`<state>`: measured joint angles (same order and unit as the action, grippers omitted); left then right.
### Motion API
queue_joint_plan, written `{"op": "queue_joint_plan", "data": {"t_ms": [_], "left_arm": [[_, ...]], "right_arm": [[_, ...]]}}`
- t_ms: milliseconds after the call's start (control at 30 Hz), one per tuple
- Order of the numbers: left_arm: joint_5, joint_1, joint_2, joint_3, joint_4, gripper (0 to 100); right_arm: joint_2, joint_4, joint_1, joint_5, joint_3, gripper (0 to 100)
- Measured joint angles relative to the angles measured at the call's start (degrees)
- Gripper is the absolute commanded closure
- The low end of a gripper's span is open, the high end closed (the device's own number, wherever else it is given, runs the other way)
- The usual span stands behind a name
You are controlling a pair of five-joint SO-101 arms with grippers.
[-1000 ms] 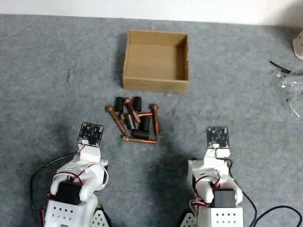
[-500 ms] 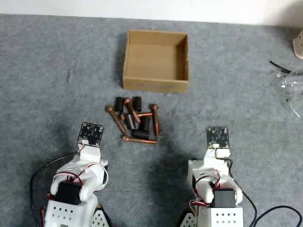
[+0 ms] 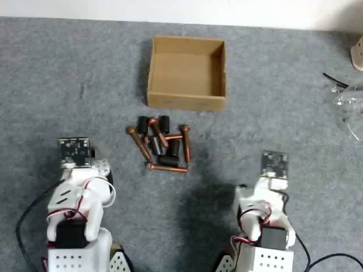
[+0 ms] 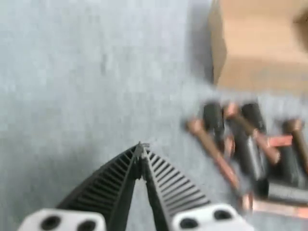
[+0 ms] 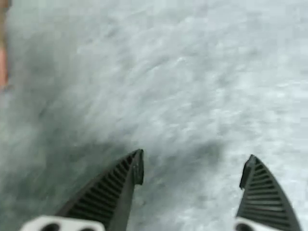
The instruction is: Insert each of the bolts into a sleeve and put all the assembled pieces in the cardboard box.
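Note:
A heap of copper bolts point(image 3: 157, 132) and black sleeves point(image 3: 173, 148) lies mid-table, just in front of the open cardboard box point(image 3: 186, 100). In the left wrist view the bolts point(image 4: 211, 151) and sleeves point(image 4: 248, 154) lie off to one side of my left gripper point(image 4: 141, 153), which is shut with its tips together over bare carpet; the box point(image 4: 260, 72) stands behind them. My right gripper point(image 5: 192, 171) is open over grey carpet with nothing between its fingers. In the high view the left arm point(image 3: 76, 187) stands left of the heap, the right arm point(image 3: 266, 192) to its lower right.
Grey carpet covers the table. Clear plastic pieces and a black wire point(image 3: 343, 96) lie at the far right edge. A cable point(image 3: 28, 221) trails by the left arm's base.
The left arm has swung to the left, away from the heap. The right arm has shifted a little right. Bolts, sleeves and box have not moved.

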<state>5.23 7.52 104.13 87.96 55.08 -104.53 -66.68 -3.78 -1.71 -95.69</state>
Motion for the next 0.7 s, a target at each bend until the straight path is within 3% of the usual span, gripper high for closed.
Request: {"op": "queue_joint_plan", "data": {"t_ms": [167,300,400,500,700], "left_arm": [[-0.88,0.26,0.0,-5.71,-3.6,99],[-10.46,-4.13,-1.58,-8.0,-4.84,99],[-12.48,-5.54,-9.05,-8.97,-6.86,99],[-12.22,-5.45,-19.78,-11.6,-10.55,99],[-4.57,-5.45,-46.15,-22.33,-14.51,99]], "right_arm": [[0.0,1.23,-1.05,0.0,0.0,69.9],[0.0,1.23,-1.05,0.0,0.0,69.9],[0.0,1.23,-1.05,0.0,0.0,69.9],[0.0,1.41,-1.05,0.0,0.0,69.9],[0.0,1.41,-1.05,0.0,0.0,69.9]]}}
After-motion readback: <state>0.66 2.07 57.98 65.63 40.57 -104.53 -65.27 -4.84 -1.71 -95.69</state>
